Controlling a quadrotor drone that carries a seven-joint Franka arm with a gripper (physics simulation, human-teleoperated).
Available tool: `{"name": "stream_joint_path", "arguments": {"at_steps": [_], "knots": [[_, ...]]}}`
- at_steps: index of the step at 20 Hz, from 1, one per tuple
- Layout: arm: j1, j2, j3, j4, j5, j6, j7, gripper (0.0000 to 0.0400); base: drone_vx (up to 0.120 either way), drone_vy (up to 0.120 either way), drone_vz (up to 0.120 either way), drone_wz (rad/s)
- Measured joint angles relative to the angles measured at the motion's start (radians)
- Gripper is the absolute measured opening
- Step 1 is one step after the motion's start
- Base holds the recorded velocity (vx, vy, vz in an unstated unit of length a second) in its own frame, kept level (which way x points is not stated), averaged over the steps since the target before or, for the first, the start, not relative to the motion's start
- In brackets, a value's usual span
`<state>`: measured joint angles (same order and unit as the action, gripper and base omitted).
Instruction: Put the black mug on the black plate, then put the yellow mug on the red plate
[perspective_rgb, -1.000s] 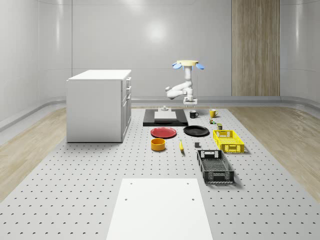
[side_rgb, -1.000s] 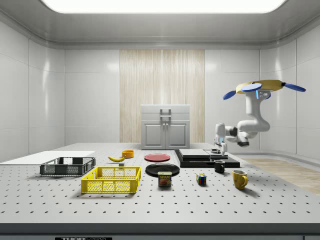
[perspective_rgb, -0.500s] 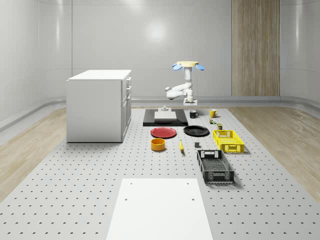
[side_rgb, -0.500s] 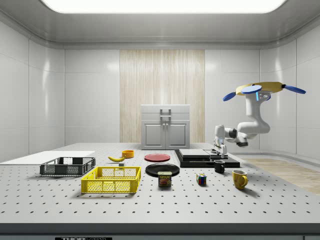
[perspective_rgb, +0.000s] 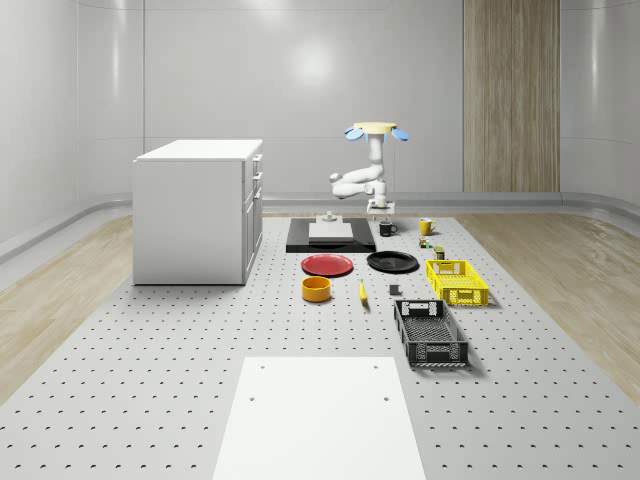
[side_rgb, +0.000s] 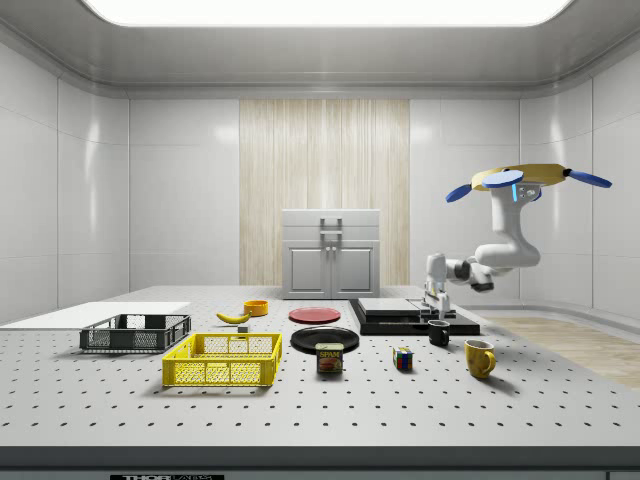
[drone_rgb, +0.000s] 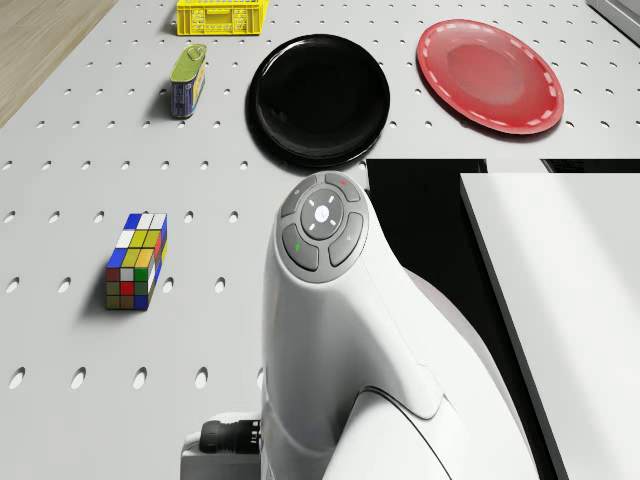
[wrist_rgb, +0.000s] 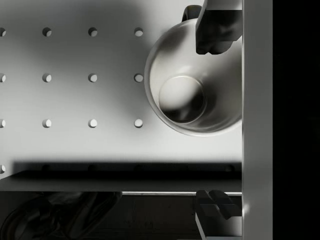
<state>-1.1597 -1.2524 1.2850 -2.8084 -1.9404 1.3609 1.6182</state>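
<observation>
On the perforated bench (perspective_rgb: 150, 380), the black plate (perspective_rgb: 392, 262) and red plate (perspective_rgb: 327, 265) lie side by side. Beyond them, jaws (side_rgb: 434, 308) hang spread just above the black mug (side_rgb: 438, 333); the yellow mug (side_rgb: 479, 358) stands nearby. The drone (side_rgb: 522, 176) hovers behind.

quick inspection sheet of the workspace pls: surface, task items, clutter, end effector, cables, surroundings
Surface: perforated grey table, with a white sheet at its near end in the whole-scene view.
Job's things: black mug upright on the table beside the black slab; yellow mug upright on the table; black plate and red plate side by side, both bare.
Clutter: yellow crate, black crate, can, puzzle cube, banana, orange bowl.
End effector: open, above the black mug, not touching it. Drone hovers past the table's far end.
Cables: nothing seen.
Surroundings: white cabinet, grey walls, wood panel.
</observation>
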Motion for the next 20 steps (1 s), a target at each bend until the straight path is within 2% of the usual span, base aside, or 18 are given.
{"name": "stream_joint_path", "arguments": {"at_steps": [16, 17, 18, 20], "knots": [[-0.018, -0.065, -0.083, 0.043, -0.06, 0.105, -0.007, 0.04, 0.0, 0.0, 0.0, 0.0], [-0.019, -0.068, -0.086, 0.044, -0.062, 0.109, -0.007, 0.0377, 0.0, 0.0, 0.0, 0.0], [-0.02, -0.071, -0.089, 0.046, -0.064, 0.113, -0.006, 0.0318, 0.0, 0.0, 0.0, 0.0], [-0.022, -0.076, -0.093, 0.048, -0.066, 0.12, -0.005, 0.0236, 0.0, 0.0, 0.0, 0.0]]}}
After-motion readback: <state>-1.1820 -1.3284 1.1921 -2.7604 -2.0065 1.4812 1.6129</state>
